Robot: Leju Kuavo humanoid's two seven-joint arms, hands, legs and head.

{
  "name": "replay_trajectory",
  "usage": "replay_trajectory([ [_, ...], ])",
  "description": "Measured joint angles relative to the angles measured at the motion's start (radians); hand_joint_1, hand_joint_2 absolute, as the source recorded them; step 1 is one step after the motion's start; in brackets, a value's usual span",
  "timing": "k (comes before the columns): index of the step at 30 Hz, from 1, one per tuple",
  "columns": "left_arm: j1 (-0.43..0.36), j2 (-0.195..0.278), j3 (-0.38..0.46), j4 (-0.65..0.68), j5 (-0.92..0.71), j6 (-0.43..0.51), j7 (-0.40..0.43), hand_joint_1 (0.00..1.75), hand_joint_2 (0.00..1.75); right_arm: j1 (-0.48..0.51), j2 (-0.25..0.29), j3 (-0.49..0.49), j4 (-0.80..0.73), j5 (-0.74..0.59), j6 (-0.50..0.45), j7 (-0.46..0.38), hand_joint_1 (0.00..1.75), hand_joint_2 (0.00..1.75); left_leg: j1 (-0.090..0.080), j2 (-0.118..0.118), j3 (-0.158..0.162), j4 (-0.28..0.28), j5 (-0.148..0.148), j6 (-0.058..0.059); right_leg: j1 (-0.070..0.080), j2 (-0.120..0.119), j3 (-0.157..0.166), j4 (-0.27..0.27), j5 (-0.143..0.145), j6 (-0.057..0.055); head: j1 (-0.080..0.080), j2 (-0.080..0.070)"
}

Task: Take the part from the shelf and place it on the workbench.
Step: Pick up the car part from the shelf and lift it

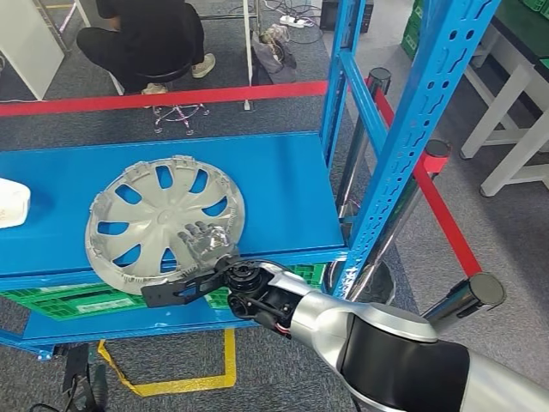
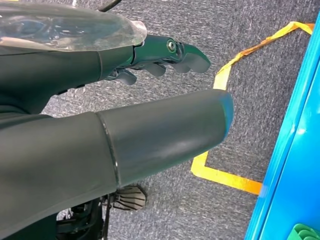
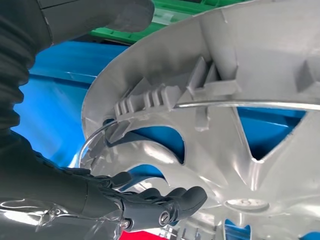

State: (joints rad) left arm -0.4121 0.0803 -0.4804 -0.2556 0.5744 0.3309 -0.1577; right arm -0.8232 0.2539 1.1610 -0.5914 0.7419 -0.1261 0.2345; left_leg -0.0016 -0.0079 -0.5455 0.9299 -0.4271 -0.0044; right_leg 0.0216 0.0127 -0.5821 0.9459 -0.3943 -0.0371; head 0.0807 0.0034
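A silver hubcap lies on the blue shelf, with its near edge sticking out over the shelf's front. My right hand straddles that edge: the fingers lie spread over the hubcap's top and the thumb reaches under it. In the right wrist view the ribbed hubcap sits between the thumb and the fingers, and a gap shows between thumb and rim. My left hand hangs over the grey floor with its fingers straight, holding nothing.
Blue shelf uprights rise at the right, with chrome posts and red tape behind them. Green crates sit on the level below. A white object lies at the shelf's left end. A person sits beyond the shelf.
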Motion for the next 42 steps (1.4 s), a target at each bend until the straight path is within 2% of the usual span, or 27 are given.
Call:
replay_trajectory([
  [23,-0.001,-0.001,-0.003,0.000,0.016,0.019,-0.001,0.00,0.00,-0.027,0.020,0.024,0.049,0.086,0.008,-0.044,0.00,1.75,0.000,0.000,0.000,0.000,0.000,0.000,0.000,0.000,0.000,0.000,0.000,0.000,0.000,0.000],
  [42,-0.005,-0.001,-0.027,0.000,0.005,0.012,0.018,0.00,0.00,-0.027,0.021,0.041,0.110,0.082,0.010,-0.037,0.00,1.75,0.000,0.000,0.000,0.000,0.000,0.000,0.000,0.000,0.000,0.000,0.000,0.000,0.000,0.000],
])
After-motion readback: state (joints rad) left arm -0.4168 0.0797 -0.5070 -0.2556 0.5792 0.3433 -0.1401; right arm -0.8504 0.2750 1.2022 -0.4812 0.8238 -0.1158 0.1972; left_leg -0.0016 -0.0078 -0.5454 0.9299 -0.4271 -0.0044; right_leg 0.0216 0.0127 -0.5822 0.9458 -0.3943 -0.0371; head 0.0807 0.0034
